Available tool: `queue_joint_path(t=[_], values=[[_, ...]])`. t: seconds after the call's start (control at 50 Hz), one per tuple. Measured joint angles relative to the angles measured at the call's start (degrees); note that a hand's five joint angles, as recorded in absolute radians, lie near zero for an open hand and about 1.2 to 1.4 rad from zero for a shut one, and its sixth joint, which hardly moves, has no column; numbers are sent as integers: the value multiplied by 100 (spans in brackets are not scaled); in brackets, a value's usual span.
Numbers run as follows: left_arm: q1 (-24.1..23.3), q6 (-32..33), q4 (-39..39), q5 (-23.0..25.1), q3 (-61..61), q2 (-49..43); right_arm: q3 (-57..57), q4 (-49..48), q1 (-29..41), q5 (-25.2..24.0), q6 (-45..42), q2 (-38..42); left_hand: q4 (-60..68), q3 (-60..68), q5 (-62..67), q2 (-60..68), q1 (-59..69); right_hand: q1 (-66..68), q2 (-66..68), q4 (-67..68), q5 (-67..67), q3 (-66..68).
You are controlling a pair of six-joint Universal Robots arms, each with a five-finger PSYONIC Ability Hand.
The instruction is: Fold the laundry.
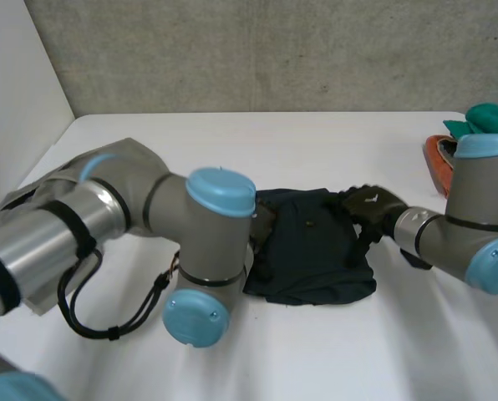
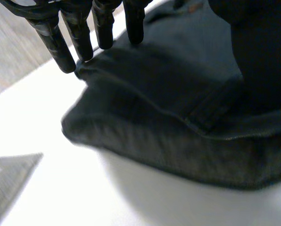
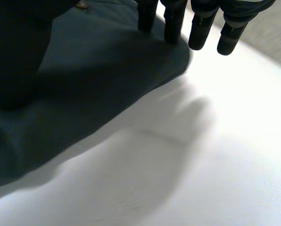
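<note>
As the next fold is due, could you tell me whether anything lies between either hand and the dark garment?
Nothing visible does. The left hand has straight fingers at one edge of the dark garment, and the right hand has straight fingers at the opposite edge, with nothing in between.

My left arm [image 1: 209,242] hides the dark cloth's [image 1: 316,246] nine o'clock edge from me; at two o'clock, the green bundle [image 1: 487,117] is cut off.
</note>
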Motion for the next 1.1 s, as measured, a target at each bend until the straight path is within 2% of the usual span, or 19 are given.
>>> queue_joint_path(t=[0.14,0.32,0.42,0.52,0.64,0.82,0.94,1.1], values=[[-59,-19,5,191,-114,905,538,-586,2,191,-167,-917,0,0,-1,-1,-1,0,0,0,-4,0],[17,-47,58,914,-754,2173,2847,-2811,137,174,-194,-2693,0,0,-1,-1,-1,0,0,0,-5,0],[215,-147,75,1473,-1212,2521,4284,-3823,362,63,-194,-3072,0,0,-1,-1,-1,0,0,0,-5,0],[370,-341,146,1750,-1513,2607,5083,-4443,565,-79,-259,-2902,0,0,-1,-1,-1,0,0,0,-5,0],[427,-488,290,1785,-1646,2572,5278,-5099,644,-164,-410,-2272,0,0,-1,-1,-1,0,0,0,-5,0],[451,-528,485,1749,-1670,2522,4880,-5739,653,-153,-820,-1502,0,0,-1,-1,-1,0,0,0,-5,0],[490,-528,546,1742,-1676,2527,4511,-5821,652,-143,-932,-1147,0,0,-1,-1,-1,26,61,36,27,48],[512,-583,553,1742,-1686,2530,4010,-5879,660,-122,-933,-822,0,0,-1,-1,-1,713,716,640,508,670]])
